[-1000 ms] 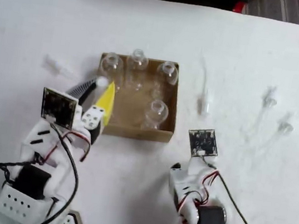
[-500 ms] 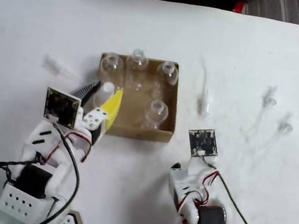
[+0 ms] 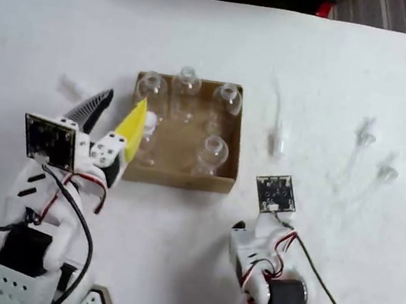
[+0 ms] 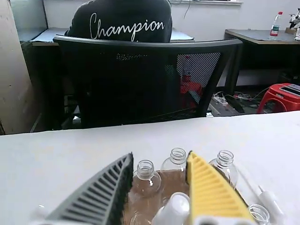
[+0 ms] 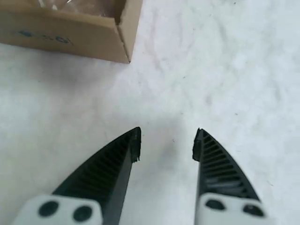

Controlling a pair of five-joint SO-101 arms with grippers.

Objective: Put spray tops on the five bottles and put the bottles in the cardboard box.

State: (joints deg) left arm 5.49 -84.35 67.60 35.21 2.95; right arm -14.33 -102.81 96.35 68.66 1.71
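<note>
The cardboard box (image 3: 231,137) sits mid-table with several clear bottles in it. Three uncapped bottles (image 3: 186,82) stand along its far wall and another (image 3: 211,152) at its near right. A bottle with a white spray top (image 3: 147,142) stands at the near left corner, also seen as the white top (image 4: 171,210) beside the yellow finger. My left gripper (image 3: 125,99) is open over the box's left edge, holding nothing. My right gripper (image 5: 167,136) is open above bare table, just near of the box's corner (image 5: 123,28).
Loose spray tops lie on the white table: one (image 3: 73,87) left of the box, one (image 3: 276,138) just right of it, and two (image 3: 365,133) (image 3: 387,173) farther right. The right arm's camera board (image 3: 275,193) sits near the box's near right corner.
My left gripper, earlier closed around the white spray top over the near-left bottle, has opened wide and drawn back to the left. The capped bottle stays in the box. The right arm has not moved.
</note>
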